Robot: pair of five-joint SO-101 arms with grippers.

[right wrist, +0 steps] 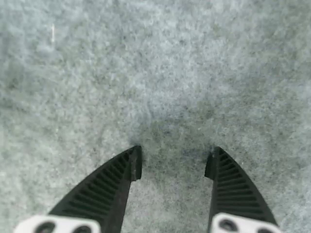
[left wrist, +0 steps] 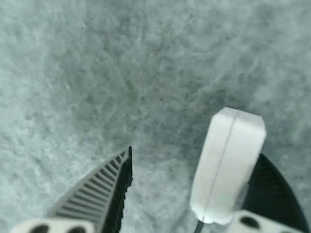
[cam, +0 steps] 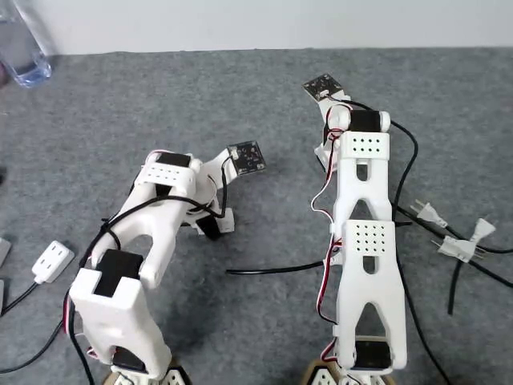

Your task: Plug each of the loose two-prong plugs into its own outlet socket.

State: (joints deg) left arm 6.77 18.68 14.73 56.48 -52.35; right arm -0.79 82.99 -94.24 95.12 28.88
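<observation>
Plugs: we see a white two-prong plug (cam: 430,213) on a black cord lying loose on the grey felt mat (cam: 240,104), just beside the right arm in the high view. A second white plug (cam: 463,247) lies near it, farther out toward the mat's edge. Neither sits in a socket.
Socket: a white rectangular outlet socket (cam: 53,261) on a black cord lies on the far side of the left arm, well apart from both plugs.
Left gripper (left wrist: 189,158): we find its jaws standing wide. A white plastic block with a centre seam (left wrist: 227,165) rests against one black ribbed finger, and the other finger stands clear of it, so nothing is clamped. We cannot tell whether the block is a plug or a socket.
Right gripper (right wrist: 175,151): its two fingers are spread, with nothing between them, and they point at bare felt.
Cable: a loose black cable (cam: 272,269) runs across the mat between the two arms.
Bottle: a clear plastic bottle (cam: 22,48) stands at the mat's far left corner.
</observation>
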